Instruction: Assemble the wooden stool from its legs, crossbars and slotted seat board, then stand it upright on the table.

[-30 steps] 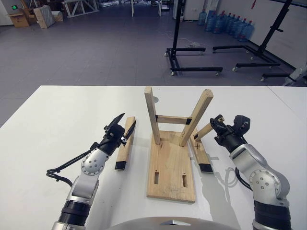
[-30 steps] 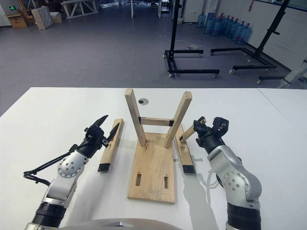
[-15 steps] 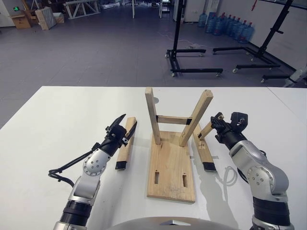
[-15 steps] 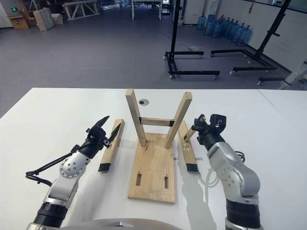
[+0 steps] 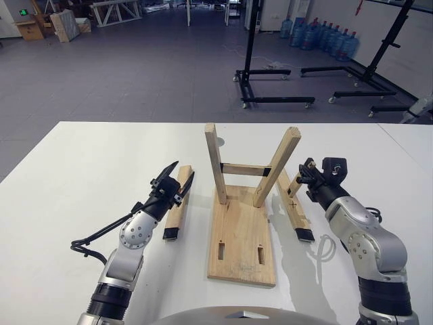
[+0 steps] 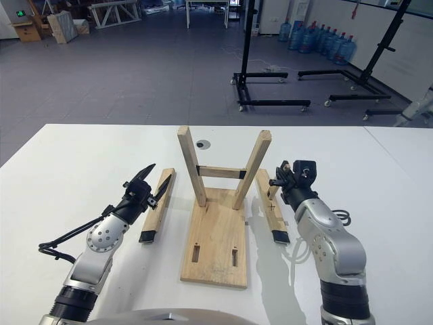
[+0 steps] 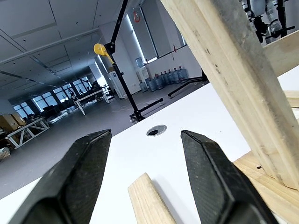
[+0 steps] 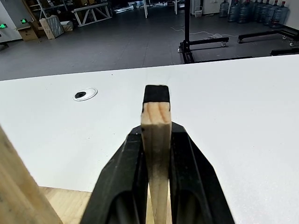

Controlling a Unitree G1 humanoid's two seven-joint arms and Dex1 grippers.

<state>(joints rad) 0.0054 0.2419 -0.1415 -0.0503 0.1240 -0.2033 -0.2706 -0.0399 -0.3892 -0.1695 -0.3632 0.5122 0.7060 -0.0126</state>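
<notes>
The slotted seat board (image 5: 241, 238) lies flat on the white table (image 5: 81, 162), with two legs (image 5: 214, 159) standing up out of its far end, joined by a dark-tipped crossbar (image 5: 242, 169). Just to the left of the board a loose leg (image 5: 177, 203) lies flat, running alongside the board's edge. The left gripper (image 5: 178, 175) sits at that leg's far end with its two black fingers (image 7: 77, 186) part open; the leg's tip lies on the table well below them, apart from both, so nothing is held. Just to the right of the board a second leg (image 5: 293, 206) lies beside the edge, its black-capped end toward the robot. The right gripper (image 5: 308, 181) is at that leg's far end, right of the board's upright legs, its fingers closed tight on a short black-tipped wooden piece (image 8: 156, 114) (seemingly a crossbar stub fixed to this leg, though the joint is hard to make out).
</notes>
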